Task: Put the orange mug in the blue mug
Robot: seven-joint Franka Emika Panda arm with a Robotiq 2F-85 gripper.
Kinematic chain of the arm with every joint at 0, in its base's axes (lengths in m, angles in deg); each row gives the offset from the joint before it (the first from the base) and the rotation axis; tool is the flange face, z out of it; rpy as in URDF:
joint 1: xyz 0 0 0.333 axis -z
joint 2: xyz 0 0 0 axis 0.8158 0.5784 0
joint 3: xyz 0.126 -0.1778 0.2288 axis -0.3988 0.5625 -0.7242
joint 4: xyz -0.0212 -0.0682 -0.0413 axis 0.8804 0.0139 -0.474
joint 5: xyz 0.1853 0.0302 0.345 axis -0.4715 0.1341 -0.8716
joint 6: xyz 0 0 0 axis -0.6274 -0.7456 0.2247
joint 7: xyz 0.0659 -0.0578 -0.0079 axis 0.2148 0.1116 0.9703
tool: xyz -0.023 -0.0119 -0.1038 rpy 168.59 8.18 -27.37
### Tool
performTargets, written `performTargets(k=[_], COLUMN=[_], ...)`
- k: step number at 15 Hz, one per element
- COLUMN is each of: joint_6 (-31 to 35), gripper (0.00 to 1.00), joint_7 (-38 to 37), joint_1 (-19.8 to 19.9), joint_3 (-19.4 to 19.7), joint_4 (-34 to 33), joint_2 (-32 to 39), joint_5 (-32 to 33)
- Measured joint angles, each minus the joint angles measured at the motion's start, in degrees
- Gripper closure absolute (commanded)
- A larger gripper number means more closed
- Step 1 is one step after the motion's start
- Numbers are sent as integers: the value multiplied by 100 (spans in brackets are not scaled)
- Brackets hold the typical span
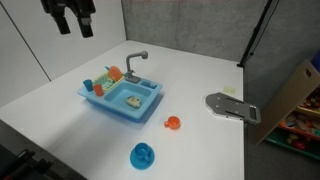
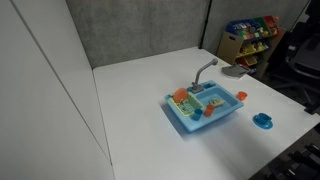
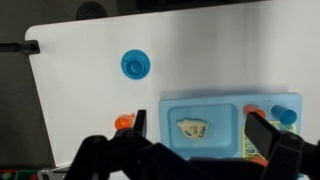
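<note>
The orange mug (image 1: 172, 123) stands on the white table in front of the blue toy sink (image 1: 122, 97); it also shows in an exterior view (image 2: 241, 96) and at the left finger in the wrist view (image 3: 124, 122). The blue mug (image 1: 143, 155) stands apart from it near the table's front edge, and also shows in an exterior view (image 2: 263, 120) and in the wrist view (image 3: 135, 64). My gripper (image 1: 75, 15) hangs high above the table, open and empty. In the wrist view its fingers (image 3: 203, 128) frame the sink basin.
The toy sink (image 2: 205, 107) holds a grey faucet, small cups and a food item in its basin. A grey flat object (image 1: 232, 107) lies near the table edge. A toy shelf (image 2: 250, 38) stands beyond the table.
</note>
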State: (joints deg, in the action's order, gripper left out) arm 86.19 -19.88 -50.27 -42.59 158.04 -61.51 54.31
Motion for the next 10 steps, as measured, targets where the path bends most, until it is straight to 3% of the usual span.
performTargets(k=[10], joint_6=[558], gripper=[0], joint_7=[-814], joint_1=[281], joint_3=[428], joint_4=[-461], joint_2=[1513], joint_5=[-129])
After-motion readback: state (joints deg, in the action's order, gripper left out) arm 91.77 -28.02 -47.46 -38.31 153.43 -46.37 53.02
